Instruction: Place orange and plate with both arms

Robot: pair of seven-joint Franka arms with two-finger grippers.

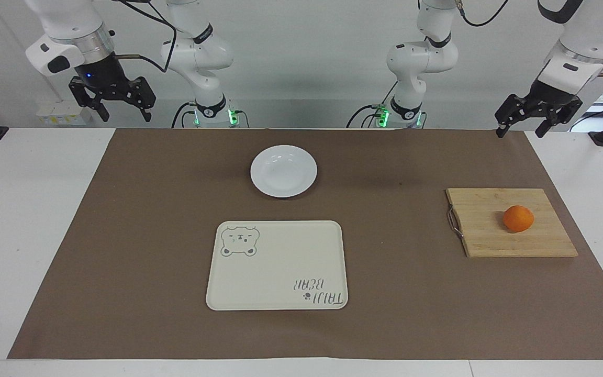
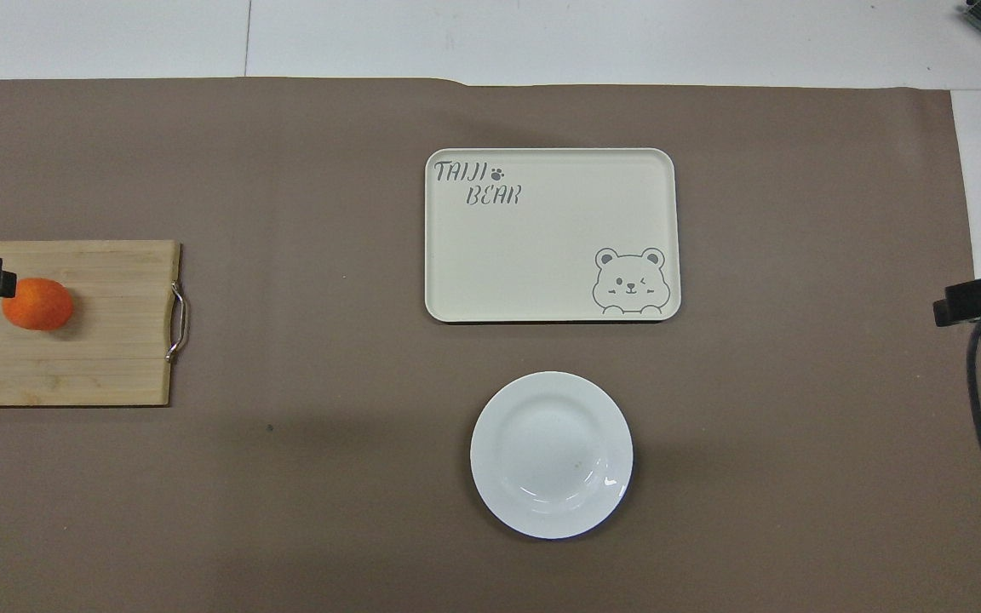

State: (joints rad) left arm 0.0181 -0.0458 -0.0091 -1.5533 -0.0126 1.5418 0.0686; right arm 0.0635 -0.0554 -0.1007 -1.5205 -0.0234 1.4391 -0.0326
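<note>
While both grippers hang spread and empty, the left gripper (image 1: pixel 522 126) and right gripper (image 1: pixel 119 109) high at the table's ends, the orange (image 1: pixel 518 218) sits on the cutting board (image 1: pixel 484 225); the plate (image 1: pixel 283 171) lies well apart from the board, toward the right arm's end and nearer the robots. The orange looks light, firm and prone to roll, so pinch its middle; the plate looks rigid, slick and breakable, so grip its rim.

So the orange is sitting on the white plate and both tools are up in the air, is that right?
Not quite. The facing view shows the orange on the wooden cutting board, not on the white plate. The left tool and right tool are both up.
</note>
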